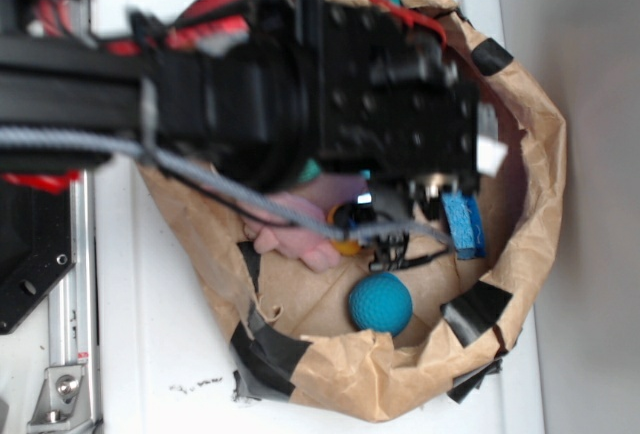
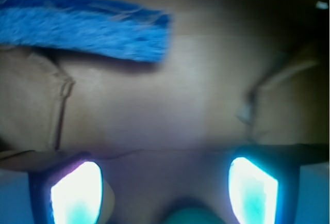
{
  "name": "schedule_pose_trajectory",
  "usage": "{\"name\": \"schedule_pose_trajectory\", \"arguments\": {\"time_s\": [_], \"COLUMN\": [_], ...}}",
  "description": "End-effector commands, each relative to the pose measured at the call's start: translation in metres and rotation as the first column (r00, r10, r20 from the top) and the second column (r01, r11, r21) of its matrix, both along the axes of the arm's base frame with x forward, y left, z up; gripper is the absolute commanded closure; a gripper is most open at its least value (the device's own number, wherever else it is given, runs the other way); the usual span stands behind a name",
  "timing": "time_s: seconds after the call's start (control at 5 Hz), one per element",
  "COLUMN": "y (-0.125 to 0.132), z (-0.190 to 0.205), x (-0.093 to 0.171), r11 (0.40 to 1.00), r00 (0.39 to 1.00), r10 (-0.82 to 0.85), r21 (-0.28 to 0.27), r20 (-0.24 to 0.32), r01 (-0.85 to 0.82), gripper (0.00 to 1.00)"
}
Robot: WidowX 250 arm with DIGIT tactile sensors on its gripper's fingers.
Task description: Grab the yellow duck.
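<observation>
Hovering inside the paper bag [image 1: 530, 214], the gripper [image 2: 164, 190] had its jaws apart and empty. The yellow duck [image 1: 345, 246] lay frame-centre, mostly hidden. Judged: approach step; next, realign over it.

The black arm reaches in from the left — its pincer [image 2: 165, 190] spread wide, both fingers [image 2: 77, 193] apart

Exterior view: overhead, looking down on the paper bag [image 1: 520, 224] from close range. Wrist view: inside the bag, very near its brown floor. Shared: blue sponge [image 1: 463, 224] [image 2: 93, 25], bag interior.
</observation>
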State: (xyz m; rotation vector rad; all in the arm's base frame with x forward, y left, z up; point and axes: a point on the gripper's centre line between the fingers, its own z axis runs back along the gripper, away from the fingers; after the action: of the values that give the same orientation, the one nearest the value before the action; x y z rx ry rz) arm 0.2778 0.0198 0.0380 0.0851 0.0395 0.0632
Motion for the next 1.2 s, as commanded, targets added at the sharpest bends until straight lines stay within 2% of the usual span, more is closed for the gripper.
{"name": "schedule_pose_trajectory", "arguments": {"time_s": [0.0,0.2,0.4,0.6,1.0], "y": [-0.057,-0.056,-0.055,-0.045,0.009], "z": [-0.002,-0.001,-0.004,0.0,0.012], "x": [-0.064,-0.069,-0.063,-0.049,-0.022], "r11": [0.974,0.973,0.975,0.98,0.999], "r00": [0.971,0.972,0.974,0.981,0.998], "r10": [-0.222,-0.225,-0.221,-0.195,0.036], "r21": [-0.053,-0.063,-0.036,-0.028,-0.038], "r20": [-0.084,-0.066,-0.055,-0.014,0.058], "r01": [0.218,0.221,0.219,0.195,-0.034], "gripper": [0.0,0.0,0.0,0.0,0.0]}}
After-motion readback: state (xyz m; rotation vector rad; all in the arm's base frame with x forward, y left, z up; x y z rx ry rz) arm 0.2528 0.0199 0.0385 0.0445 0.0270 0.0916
